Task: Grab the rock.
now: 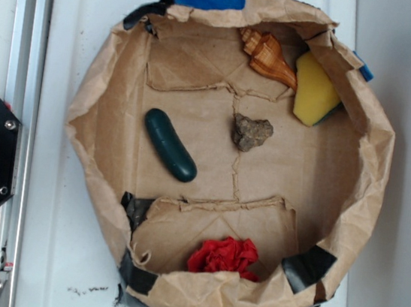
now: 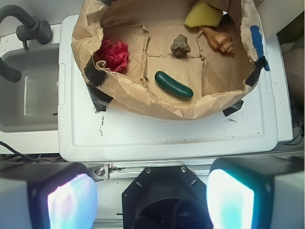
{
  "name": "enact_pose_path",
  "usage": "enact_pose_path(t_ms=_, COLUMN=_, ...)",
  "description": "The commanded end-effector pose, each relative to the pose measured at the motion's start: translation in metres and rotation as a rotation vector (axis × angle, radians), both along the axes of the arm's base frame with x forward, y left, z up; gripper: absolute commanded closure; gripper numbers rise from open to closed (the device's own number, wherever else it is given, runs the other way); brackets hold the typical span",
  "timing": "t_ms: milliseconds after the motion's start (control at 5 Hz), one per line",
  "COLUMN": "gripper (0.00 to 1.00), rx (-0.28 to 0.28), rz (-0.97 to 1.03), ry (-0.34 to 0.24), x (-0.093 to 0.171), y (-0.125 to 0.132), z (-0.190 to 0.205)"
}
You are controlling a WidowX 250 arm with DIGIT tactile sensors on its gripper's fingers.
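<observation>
Currently: rock (image 1: 251, 133) mid-bag, shell (image 1: 268, 58) near; end effector (image 2: 151, 198) spread, well back. Risk: lumpy stone probably slips sideways.

- The rock (image 1: 251, 133) looks rough, matt and speckled, like real stone.
- The pickle (image 1: 170, 145) is smooth and a little glossy.
- The paper basket (image 1: 89, 119) is brown, creased and matt.
- The red ball (image 1: 224, 256) is wrinkly cloth.
- The seashell (image 1: 267, 56) is ridged.
- My claw (image 2: 151, 200) has glossy pads (image 2: 71, 202).
- The counter (image 1: 95, 10) looks like smooth white plastic.
</observation>
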State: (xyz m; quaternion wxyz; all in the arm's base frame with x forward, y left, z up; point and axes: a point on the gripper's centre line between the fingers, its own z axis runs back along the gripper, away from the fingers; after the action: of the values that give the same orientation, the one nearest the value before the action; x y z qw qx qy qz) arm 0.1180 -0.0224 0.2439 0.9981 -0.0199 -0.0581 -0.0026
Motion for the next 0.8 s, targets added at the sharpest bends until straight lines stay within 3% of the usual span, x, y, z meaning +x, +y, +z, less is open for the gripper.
enact_pose_path(t_ms=0, gripper=0.0, rx=0.0, rz=0.0, ry=0.0, x=0.0, y=0.0, z=0.0)
enact_pose_path(t_ms=600, gripper=0.0, rx=-0.006, rz=0.042, ry=-0.071, x=0.087, y=0.016, z=-0.023)
